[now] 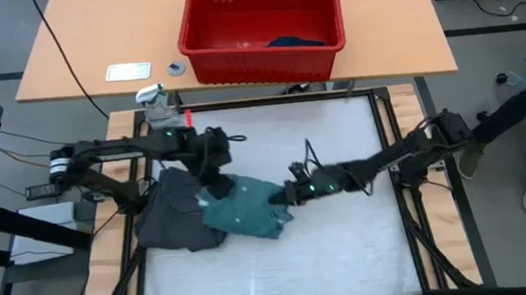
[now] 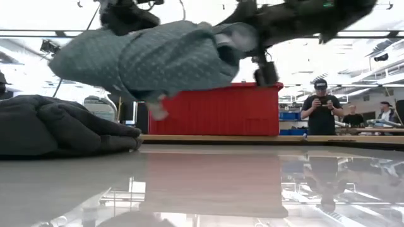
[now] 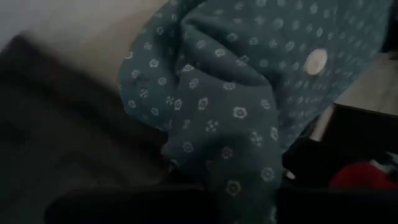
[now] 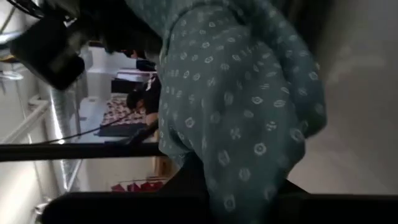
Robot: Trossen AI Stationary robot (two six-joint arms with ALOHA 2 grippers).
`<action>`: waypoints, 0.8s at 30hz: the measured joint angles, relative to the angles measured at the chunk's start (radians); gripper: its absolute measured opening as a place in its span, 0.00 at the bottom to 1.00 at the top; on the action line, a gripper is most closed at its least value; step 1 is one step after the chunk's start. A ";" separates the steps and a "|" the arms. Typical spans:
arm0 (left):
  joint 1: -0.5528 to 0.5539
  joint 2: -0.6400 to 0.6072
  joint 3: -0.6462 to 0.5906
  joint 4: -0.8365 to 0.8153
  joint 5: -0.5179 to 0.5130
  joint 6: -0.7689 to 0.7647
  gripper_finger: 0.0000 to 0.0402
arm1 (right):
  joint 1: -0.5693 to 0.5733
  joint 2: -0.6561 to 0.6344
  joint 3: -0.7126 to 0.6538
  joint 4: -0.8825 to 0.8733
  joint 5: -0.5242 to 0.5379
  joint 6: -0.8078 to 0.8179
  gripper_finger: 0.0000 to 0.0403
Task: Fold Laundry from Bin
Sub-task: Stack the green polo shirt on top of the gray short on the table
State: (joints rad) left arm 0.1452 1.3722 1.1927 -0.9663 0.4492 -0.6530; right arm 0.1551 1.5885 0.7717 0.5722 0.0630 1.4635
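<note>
The red bin (image 1: pixel 263 33) sits at the far edge of the surface (image 1: pixel 348 245). A dark grey piece (image 1: pixel 168 213) lies folded at the left. The teal dotted T-shirt (image 1: pixel 244 206) hangs lifted between both arms, left end effector (image 1: pixel 217 185) and right end effector (image 1: pixel 291 195) each clamped on it.

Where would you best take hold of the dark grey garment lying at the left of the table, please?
The dark grey garment lies folded in a low stack. I would pinch its free outer edge from above, on the side away from the lifted teal T-shirt.
</note>
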 joint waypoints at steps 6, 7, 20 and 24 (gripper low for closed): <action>0.045 -0.135 0.001 -0.217 -0.069 0.019 0.05 | -0.138 0.136 0.220 -0.068 -0.187 -0.085 0.08; 0.052 -0.155 -0.002 -0.260 -0.089 0.024 0.05 | -0.151 0.162 0.258 -0.079 -0.209 -0.096 0.08; 0.067 -0.425 -0.265 -0.430 -0.163 0.008 0.05 | -0.177 0.540 0.685 -0.152 -0.311 -0.122 0.08; 0.068 -0.475 -0.389 -0.397 -0.176 0.001 0.05 | -0.177 0.633 0.753 -0.180 -0.300 -0.137 0.08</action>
State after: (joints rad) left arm 0.2134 0.8971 0.8040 -1.3631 0.2729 -0.6517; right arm -0.0219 2.2213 1.5247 0.3920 -0.2375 1.3261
